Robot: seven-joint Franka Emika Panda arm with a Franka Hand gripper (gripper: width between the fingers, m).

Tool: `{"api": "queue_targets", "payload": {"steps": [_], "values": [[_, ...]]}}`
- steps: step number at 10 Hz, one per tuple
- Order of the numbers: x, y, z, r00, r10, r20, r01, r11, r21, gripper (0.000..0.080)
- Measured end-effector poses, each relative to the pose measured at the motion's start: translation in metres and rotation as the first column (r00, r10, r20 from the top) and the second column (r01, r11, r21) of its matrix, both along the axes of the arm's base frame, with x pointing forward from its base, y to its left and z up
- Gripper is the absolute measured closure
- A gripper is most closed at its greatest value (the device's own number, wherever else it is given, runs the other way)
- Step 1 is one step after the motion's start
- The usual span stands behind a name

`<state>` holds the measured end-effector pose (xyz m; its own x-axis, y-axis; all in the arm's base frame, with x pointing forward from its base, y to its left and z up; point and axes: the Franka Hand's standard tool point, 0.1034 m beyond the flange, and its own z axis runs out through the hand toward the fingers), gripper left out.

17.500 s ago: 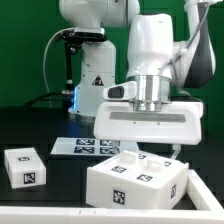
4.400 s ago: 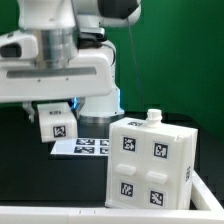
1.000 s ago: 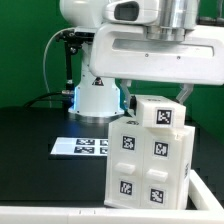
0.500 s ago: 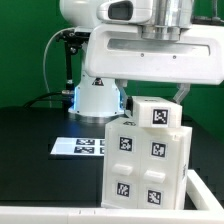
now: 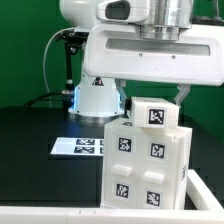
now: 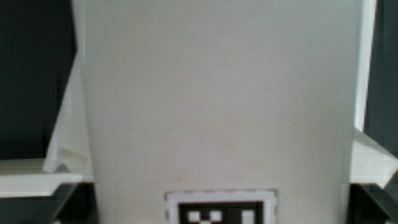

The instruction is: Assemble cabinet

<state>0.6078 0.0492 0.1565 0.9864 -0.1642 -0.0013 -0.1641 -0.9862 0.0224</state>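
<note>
One white block [image 5: 155, 112] with a tag on its face is seen clamped between the fingers of the gripper [image 5: 153, 98], a finger visible at either side of it, directly on top of the cabinet body [image 5: 148, 164]. The body stands upright at about five o'clock in the exterior view, four tag markers on its facing side, near the table's [image 5: 35, 150] front edge. The marker board [image 5: 88, 146] lies flat at about nine o'clock from the body, well apart from the gripper.

Compared with the frame one second earlier, the block has shifted a little to the left, and it still sits at the body's top edge; over the last half second almost nothing has altered. Some seconds before that, the block was carried at the exterior view's left and the body's top stood bare. It is judged that the part is being seated, and that insertion is close to complete but not released.

In the wrist view, the block's broad white face [image 6: 214, 100] fills the frame, with a tag at its near end. Whether the block is fully home cannot be told.
</note>
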Motion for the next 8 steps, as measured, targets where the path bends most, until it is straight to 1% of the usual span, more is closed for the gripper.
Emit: {"api": "queue_targets", "payload": {"steps": [1, 2, 3, 4, 5, 6, 7, 8], "values": [[0.001, 0.0, 0.0, 0.987, -0.159, 0.003, 0.159, 0.987, 0.008, 0.0243], [0.001, 0.002, -0.001, 0.962, -0.273, 0.006, 0.273, 0.962, 0.01, 0.0243], [0.002, 0.003, -0.001, 0.906, -0.423, -0.002, 0.422, 0.906, 0.035, 0.0243], [0.003, 0.006, -0.001, 0.85, -0.526, -0.01, 0.526, 0.849, 0.054, 0.0243], [0.004, 0.01, -0.001, 0.797, -0.604, -0.012, 0.604, 0.795, 0.059, 0.0243], [0.006, 0.013, -0.001, 0.728, -0.685, -0.025, 0.684, 0.724, 0.083, 0.0243], [0.006, 0.013, -0.001, 0.671, -0.74, -0.04, 0.74, 0.666, 0.092, 0.0243], [0.006, 0.018, -0.001, 0.634, -0.772, -0.039, 0.772, 0.629, 0.085, 0.0243]]}}
